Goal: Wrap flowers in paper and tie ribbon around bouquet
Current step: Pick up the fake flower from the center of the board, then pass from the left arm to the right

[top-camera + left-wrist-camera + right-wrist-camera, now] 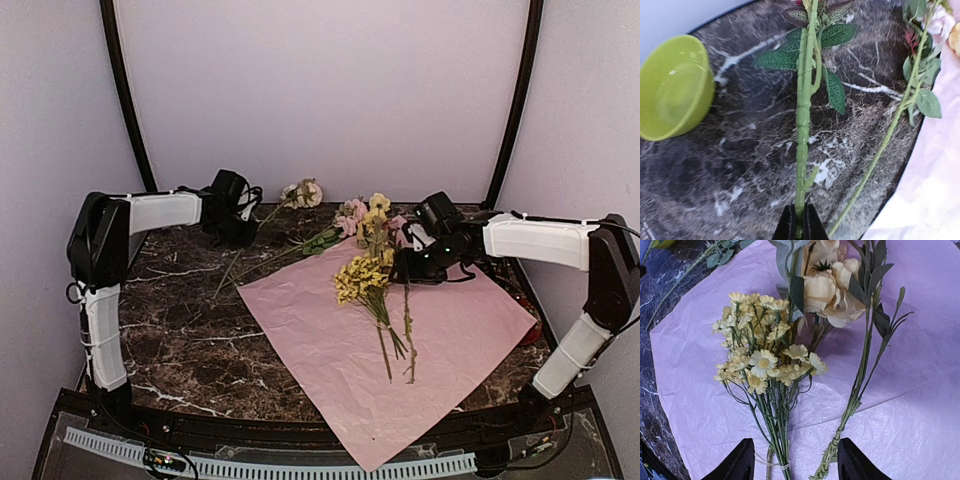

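We see the left arm [105, 330] and right arm [578, 348] rise from the near edge of the surface [190, 340], forearms turned inward. The left pincer [800, 226] is pressed tight on a flower stem [801, 150]; the right pincer [795, 460] tilts down, jaws standing apart.

Left wrist: you are seeing the green bowl [670, 90] cropped at left | right wrist: flowers [762, 362] are running off top
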Controlling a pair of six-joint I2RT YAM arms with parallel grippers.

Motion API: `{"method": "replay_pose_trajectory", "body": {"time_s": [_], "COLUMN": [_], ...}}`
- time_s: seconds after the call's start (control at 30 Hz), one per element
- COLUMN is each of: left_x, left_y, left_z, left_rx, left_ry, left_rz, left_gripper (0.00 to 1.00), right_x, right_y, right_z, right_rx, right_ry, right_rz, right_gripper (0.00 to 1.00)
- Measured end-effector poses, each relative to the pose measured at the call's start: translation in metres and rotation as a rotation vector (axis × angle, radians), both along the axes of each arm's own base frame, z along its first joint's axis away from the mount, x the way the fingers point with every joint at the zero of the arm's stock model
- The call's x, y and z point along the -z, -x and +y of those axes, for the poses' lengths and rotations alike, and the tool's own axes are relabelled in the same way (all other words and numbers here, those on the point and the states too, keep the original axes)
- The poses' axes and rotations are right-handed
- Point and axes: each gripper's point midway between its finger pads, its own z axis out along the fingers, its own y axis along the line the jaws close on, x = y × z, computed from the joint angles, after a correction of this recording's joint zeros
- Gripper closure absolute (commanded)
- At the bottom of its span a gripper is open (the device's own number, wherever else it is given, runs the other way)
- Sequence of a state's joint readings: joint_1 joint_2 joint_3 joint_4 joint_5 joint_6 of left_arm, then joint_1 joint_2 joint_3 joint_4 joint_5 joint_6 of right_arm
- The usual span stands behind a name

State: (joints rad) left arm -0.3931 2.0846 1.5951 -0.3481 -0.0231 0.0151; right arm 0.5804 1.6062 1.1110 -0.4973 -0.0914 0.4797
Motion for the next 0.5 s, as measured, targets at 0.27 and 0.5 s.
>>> {"method": "replay_pose_trajectory", "body": {"time_s": [0.27, 0.5], "left_x": [-0.159, -0.23], "left_y": [0.053, 0.156], "left_z": [-0.009, -0.101], "left_rx": [-0.033, 0.303], "left_ry": [0.113, 0.466], "left_rz": [-0.359, -0.511], "left_gripper": [1.0, 1.0], "right_x": [-0.101, -0.202], "right_y": [-0.009, 0.034], "right_z": [0.013, 0.078], "right_rx": [-0.044, -0.331], "right_ry": [-0.175, -0.544], "right_rz": [-0.299, -0.578], "right_gripper": [0.44, 0.38]}}
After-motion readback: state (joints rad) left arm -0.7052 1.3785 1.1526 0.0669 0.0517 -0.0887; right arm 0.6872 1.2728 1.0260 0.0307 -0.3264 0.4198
